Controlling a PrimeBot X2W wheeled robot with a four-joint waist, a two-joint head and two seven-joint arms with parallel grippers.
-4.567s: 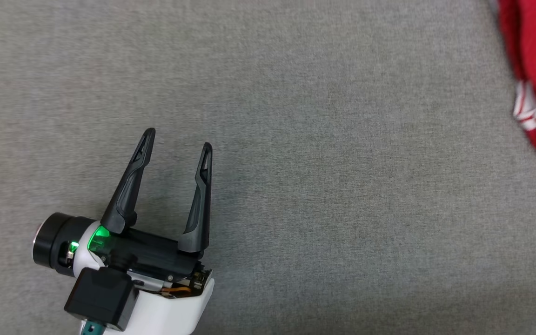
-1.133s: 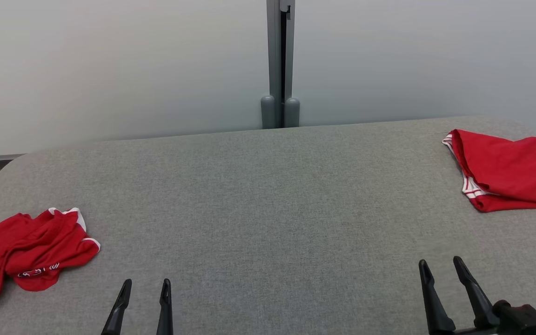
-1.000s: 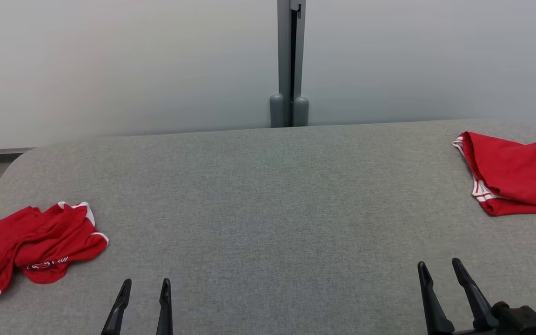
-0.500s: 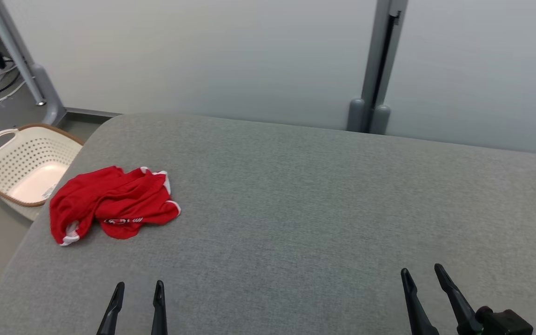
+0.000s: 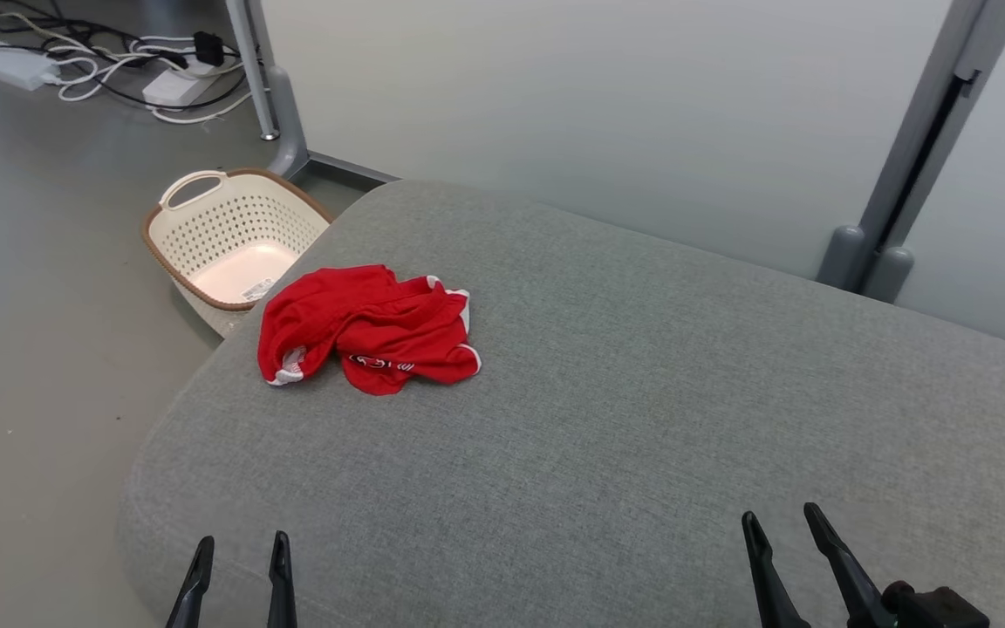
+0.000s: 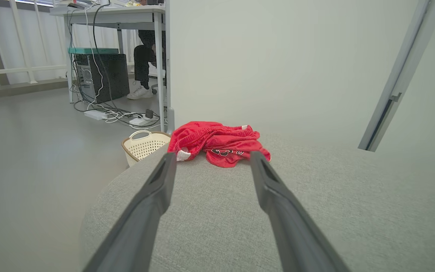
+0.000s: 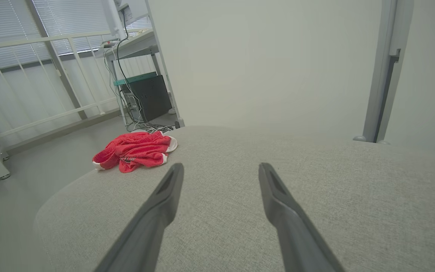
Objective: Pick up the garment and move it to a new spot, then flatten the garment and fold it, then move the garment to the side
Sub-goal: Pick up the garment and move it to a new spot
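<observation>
While my left gripper (image 5: 242,539) and right gripper (image 5: 779,513) hang spread and empty, I fear a sloppy pinch shoving the red shorts (image 5: 363,327) off the bench (image 5: 642,419) corner.

- Grey cushioned surface (image 5: 642,410) lies bare from the left gripper (image 5: 242,539) to the crumpled red garment (image 5: 367,327): open path.
- Partition wall (image 5: 598,105) and grey post (image 5: 904,183) bound the far edge.
- Perforated basket (image 5: 236,227) on floor off the garment's corner.
</observation>
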